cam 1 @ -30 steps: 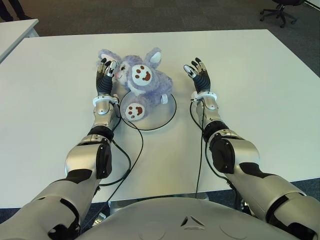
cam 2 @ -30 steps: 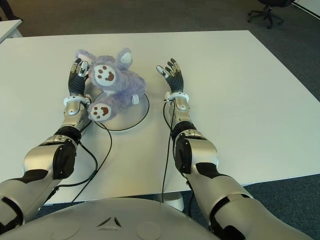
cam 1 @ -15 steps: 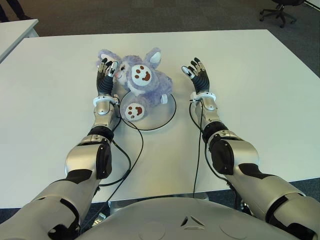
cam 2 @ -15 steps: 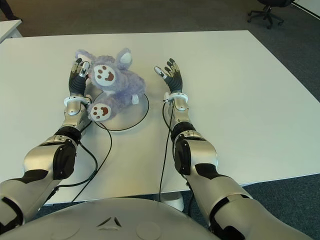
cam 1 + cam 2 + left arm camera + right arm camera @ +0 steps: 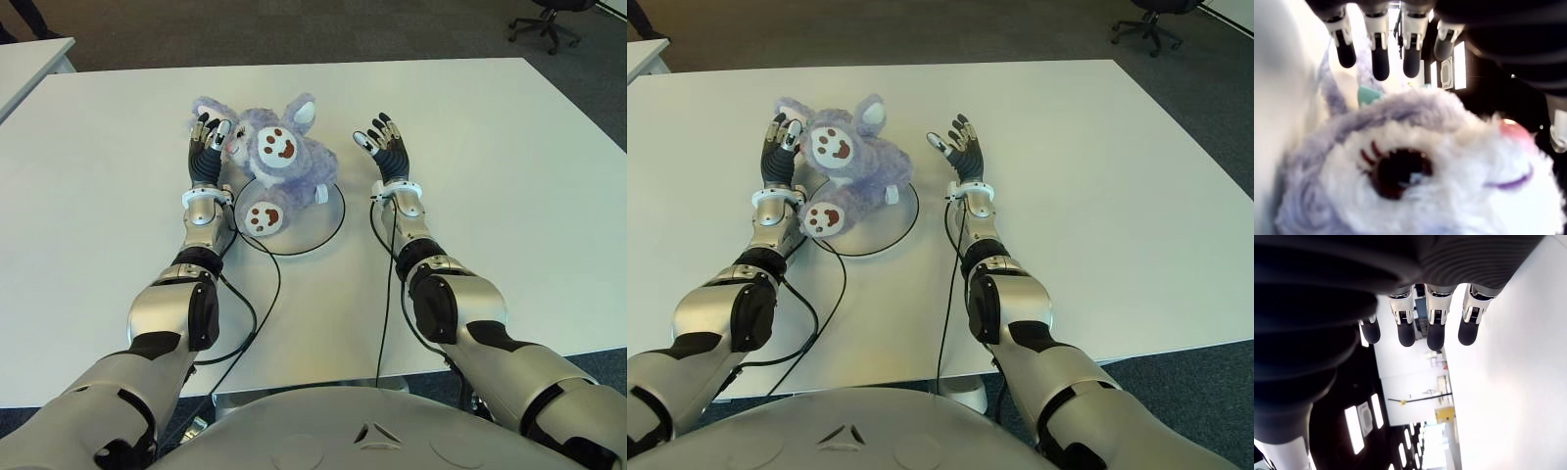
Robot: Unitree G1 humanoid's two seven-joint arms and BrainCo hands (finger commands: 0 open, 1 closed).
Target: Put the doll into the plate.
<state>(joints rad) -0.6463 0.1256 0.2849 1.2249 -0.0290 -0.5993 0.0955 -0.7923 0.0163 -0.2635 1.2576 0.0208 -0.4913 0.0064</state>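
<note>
You have one purple plush doll [image 5: 277, 162], one round white plate [image 5: 312, 227] and one white worktop [image 5: 490, 176]. Count two robot hands, left hand [image 5: 208, 147] and right hand [image 5: 384, 147]. One office chair [image 5: 551, 22] stands behind.

We are seeing a lavender-purple plush doll [image 5: 277, 162] with white paw pads bearing dark red-brown smiling marks, a white face, a dark eye with reddish lashes, a pink nose and a teal bow. We are noting a white round plate [image 5: 315, 223] edged with a thin black rim line on a plain white table [image 5: 509, 157]. The left hand [image 5: 208, 147] and right hand [image 5: 384, 147] are showing black fingers with white segments, on silver arms with black joints. Dark grey carpet is showing beyond.
</note>
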